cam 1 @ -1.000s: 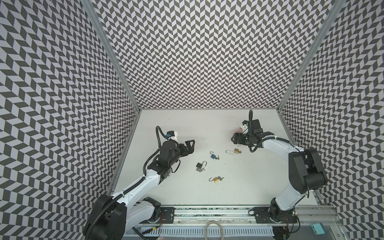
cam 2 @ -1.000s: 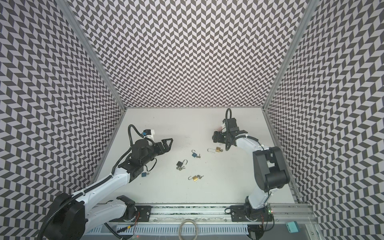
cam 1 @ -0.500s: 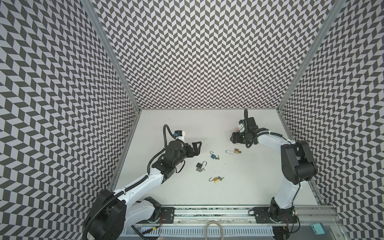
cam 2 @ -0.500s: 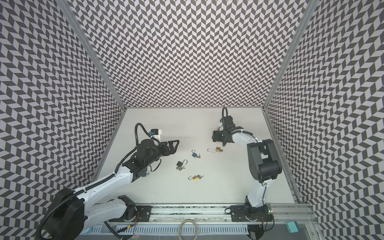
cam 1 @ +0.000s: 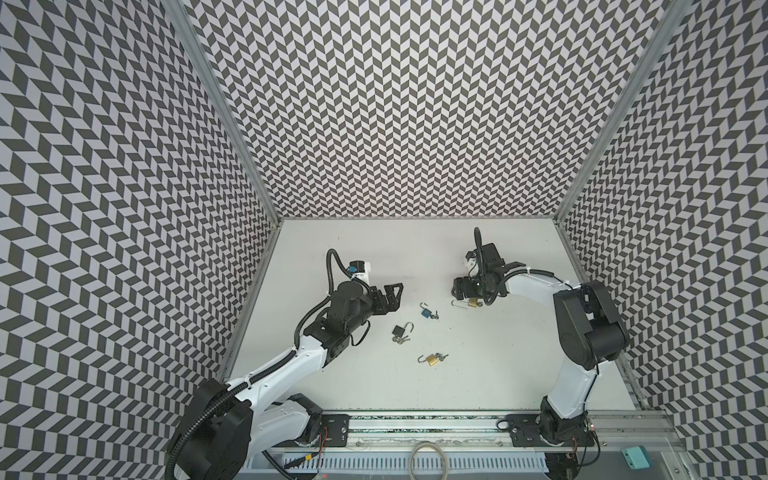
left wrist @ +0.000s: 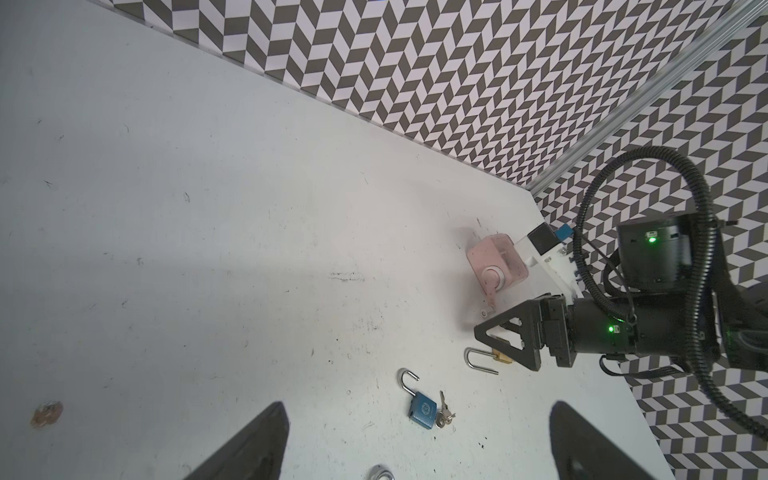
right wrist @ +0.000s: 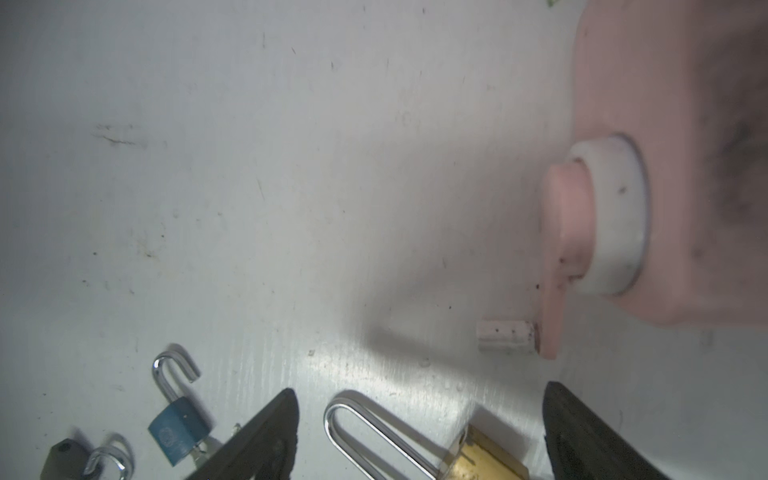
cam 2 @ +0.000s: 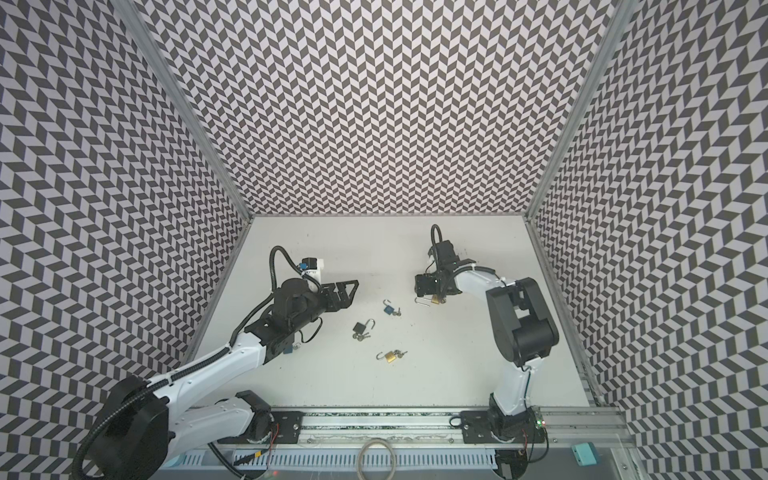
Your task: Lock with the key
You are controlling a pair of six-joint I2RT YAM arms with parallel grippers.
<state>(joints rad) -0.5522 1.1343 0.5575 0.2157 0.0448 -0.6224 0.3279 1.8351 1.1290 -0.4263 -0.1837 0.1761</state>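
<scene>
The right gripper (right wrist: pixel 422 395), jaws apart, stands astride the long-shackled brass padlock (right wrist: pixel 488 461) lying on the white table (cam 1: pixel 478 374); only its own wrist view shows that gap. The left gripper (left wrist: pixel 419 405) gapes wide, holding nothing, near the blue padlock (cam 1: pixel 425 311). There are four padlocks with open shackles in all, counting the black padlock (cam 1: pixel 400 330) and the small brass padlock (cam 1: pixel 432 359). The right elbow is high, the forearm low.

Your left arm (cam 1: pixel 286 365) stretched out from its base with the elbow bent. Your left gripper (cam 1: pixel 395 296) sat level, pointing toward the right gripper (cam 1: pixel 460 291), jaws spread wide. Your right arm (cam 1: pixel 536 291) stood up from its base and folded at the elbow. Its forearm ran down to the right gripper, which was low and facing the left one, fingers (right wrist: pixel 582 436) well apart.
</scene>
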